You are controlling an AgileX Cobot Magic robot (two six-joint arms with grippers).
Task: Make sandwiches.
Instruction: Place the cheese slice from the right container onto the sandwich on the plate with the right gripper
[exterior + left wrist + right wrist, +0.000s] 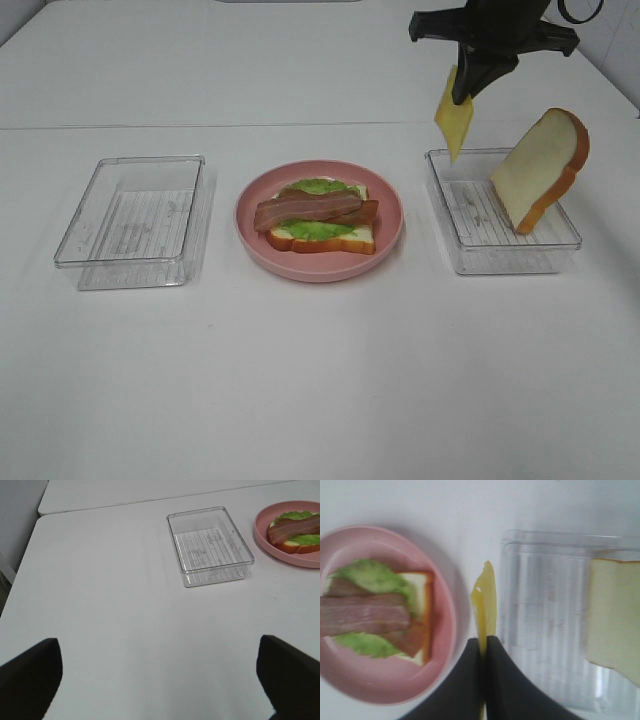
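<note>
Matte white table (300, 380); right gripper (463, 98) tight on thin yellow cheese square (453, 120), left gripper (160, 680) wide apart.

Robot lab, plain white table (320, 400)

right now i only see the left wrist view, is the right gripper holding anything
Observer: Yes, the right gripper is shut on the cheese, held in the air.
Operator: where is it hanging
Observer: By the right tray, at its rim on the plate side, not yet over the plate.
Operator: anything in that tray
Observer: One bread slice, standing tilted on its edge.
</note>
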